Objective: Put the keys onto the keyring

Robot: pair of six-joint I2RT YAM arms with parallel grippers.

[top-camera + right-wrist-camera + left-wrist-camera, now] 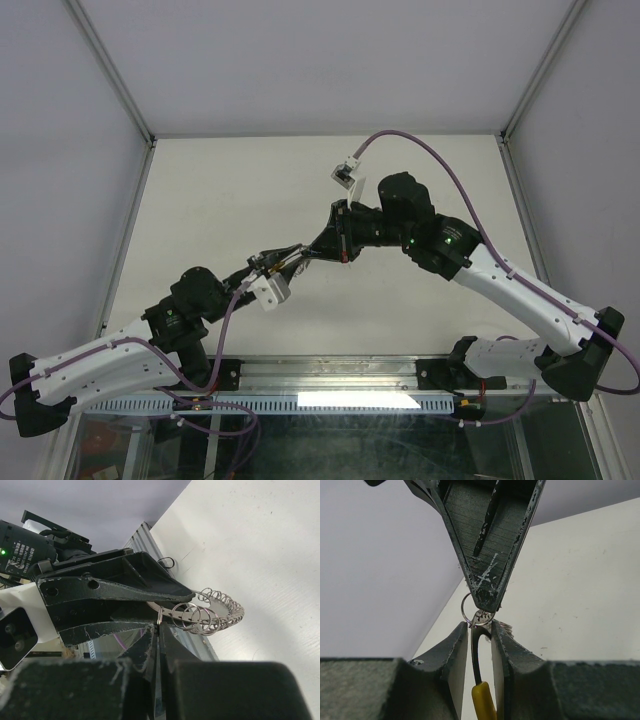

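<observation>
Both grippers meet in mid-air above the table's middle. My left gripper [288, 259] [480, 625] is part open around the keyring [475, 652], a thin dark metal loop with a yellow segment [484, 702] that stands edge-on between its pads. In the right wrist view the keyring [220, 611] sticks out past the left gripper's fingers [125, 587] as a silver band strung with several small wire rings. My right gripper [323, 249] [159, 628] is shut on a tiny silver key [483, 616] by its small split ring [159, 616], touching the keyring's tip. No blue-headed key shows.
The white table [250, 190] lies below both grippers. Grey enclosure walls and slanted frame posts [110, 70] stand at the left, back and right. A metal rail [330, 372] runs along the near edge between the arm bases.
</observation>
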